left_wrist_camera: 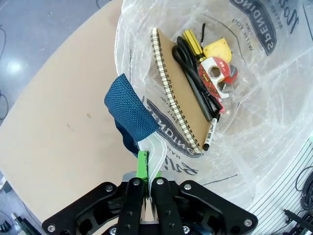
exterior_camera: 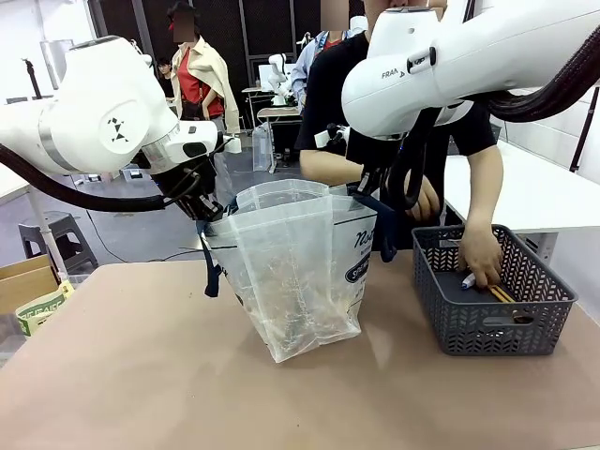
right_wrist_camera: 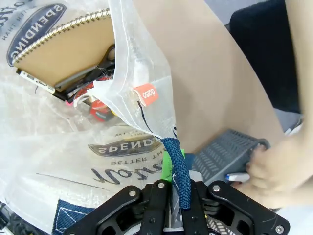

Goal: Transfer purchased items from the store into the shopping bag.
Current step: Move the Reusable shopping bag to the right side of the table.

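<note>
Shopping bag (exterior_camera: 295, 272) stands open on the tan table (exterior_camera: 131, 375), held at both sides: left fingers (left_wrist_camera: 133, 200) pinching its rim beside a navy strap (left_wrist_camera: 129, 112), right fingers (right_wrist_camera: 157, 205) clamped on the other strap (right_wrist_camera: 178, 171). Inside lies a brown spiral notebook (left_wrist_camera: 183, 93). A person's hand (exterior_camera: 480, 255) reaches into the grey basket (exterior_camera: 487, 328).

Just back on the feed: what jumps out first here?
The translucent plastic shopping bag with navy strap handles stands mid-table, held open by the left pincer and right pincer, each shut on its rim. Inside lies a brown spiral-bound notebook; a person's hand reaches into the dark grey lattice basket at the right.
</note>
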`<state>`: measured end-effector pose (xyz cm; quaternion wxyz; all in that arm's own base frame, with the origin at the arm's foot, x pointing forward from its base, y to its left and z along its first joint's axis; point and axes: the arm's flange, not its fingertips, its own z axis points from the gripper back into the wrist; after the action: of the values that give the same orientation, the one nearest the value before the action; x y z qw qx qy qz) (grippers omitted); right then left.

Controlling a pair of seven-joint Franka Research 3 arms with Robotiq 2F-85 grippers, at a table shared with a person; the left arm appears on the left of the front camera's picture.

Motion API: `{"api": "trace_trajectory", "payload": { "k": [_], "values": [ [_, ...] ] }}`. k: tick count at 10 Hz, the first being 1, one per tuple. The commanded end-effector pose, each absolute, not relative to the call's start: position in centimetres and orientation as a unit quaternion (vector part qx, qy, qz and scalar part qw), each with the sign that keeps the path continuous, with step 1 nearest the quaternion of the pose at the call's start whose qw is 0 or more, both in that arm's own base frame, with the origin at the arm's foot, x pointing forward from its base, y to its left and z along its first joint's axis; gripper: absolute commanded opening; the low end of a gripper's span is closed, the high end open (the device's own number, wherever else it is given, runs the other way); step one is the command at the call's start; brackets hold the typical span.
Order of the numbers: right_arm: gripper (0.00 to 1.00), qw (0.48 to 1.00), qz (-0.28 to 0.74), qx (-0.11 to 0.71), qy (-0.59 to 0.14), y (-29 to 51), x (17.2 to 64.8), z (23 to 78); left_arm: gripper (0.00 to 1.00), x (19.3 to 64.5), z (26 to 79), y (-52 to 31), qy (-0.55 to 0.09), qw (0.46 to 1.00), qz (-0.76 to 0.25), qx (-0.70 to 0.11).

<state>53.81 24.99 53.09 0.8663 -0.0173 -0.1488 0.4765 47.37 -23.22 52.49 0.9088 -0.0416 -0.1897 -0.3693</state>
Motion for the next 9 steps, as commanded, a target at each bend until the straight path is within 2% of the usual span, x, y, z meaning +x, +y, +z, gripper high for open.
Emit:
{"api": "trace_trajectory", "payload": {
  "k": [1, 9],
  "values": [
    [0.00, 0.868, 0.475, -0.018, -0.147, 24.78, 54.00, 53.10, 0.00, 47.42, 52.61, -22.85, -0.189, 0.910, -0.368, -0.039],
    [0.00, 0.868, 0.475, -0.018, -0.147, 24.78, 54.00, 53.10, 0.00, 47.42, 52.61, -22.85, -0.189, 0.910, -0.368, -0.039]
  ]
}}
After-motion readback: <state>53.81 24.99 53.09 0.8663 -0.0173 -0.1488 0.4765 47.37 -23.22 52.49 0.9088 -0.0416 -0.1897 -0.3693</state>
